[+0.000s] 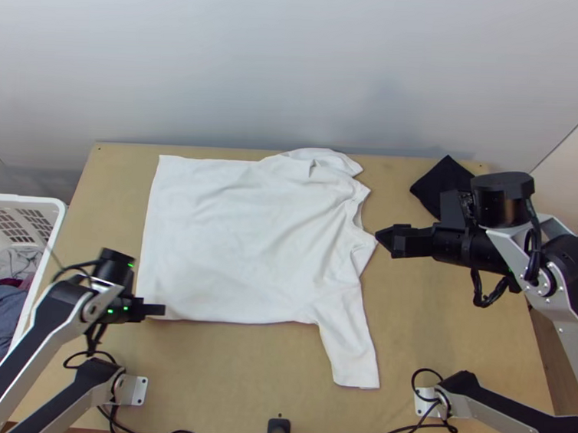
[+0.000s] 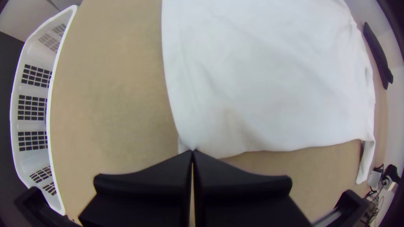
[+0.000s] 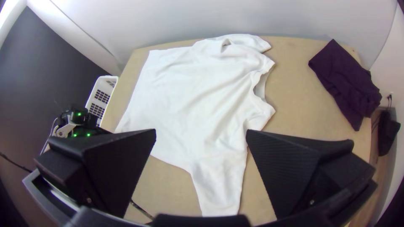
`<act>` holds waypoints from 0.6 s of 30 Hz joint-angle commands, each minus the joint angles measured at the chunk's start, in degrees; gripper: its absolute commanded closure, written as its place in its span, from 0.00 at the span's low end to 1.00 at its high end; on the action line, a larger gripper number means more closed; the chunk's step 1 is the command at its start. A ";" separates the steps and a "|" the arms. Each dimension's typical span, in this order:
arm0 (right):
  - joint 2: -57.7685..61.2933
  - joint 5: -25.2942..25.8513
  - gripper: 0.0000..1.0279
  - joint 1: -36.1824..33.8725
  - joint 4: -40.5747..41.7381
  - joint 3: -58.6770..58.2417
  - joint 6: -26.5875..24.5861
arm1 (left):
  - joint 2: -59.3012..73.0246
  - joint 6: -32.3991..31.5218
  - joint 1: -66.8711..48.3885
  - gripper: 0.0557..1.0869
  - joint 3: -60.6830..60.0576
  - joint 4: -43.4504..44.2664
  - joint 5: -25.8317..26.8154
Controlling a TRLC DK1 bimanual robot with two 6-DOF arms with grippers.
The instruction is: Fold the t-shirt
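Our light wooden tabletop (image 1: 228,383) fronts a pale wall (image 1: 295,71); our left hand (image 1: 162,311) clamps the white fabric t-shirt (image 1: 234,237) by its near-left corner, our right hand (image 1: 382,237) gapes near its collar.

The left hand (image 1: 162,311), its fingers (image 2: 155,178) closed together, pinches one hem corner of the spread white t-shirt (image 2: 269,80), a slotted white basket (image 2: 33,91) stands beyond the shirt's hem across the worktop (image 2: 113,96), and a sleeve (image 2: 367,159) juts from the shirt's opposite end.
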 commanded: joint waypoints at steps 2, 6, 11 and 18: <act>1.38 -0.04 0.03 0.37 -0.01 0.83 0.04 | -2.20 15.18 14.21 0.96 8.50 -13.13 9.38; 2.17 -0.04 0.03 0.55 -0.01 1.09 0.04 | -1.24 26.16 18.34 0.96 13.78 -25.70 12.72; 3.31 -0.04 0.03 0.99 -0.01 0.74 0.04 | -8.88 30.38 12.98 0.96 15.09 -26.75 10.09; 3.93 -0.04 0.03 1.25 0.08 -1.28 1.36 | -5.54 22.12 15.97 0.58 13.78 -19.46 11.05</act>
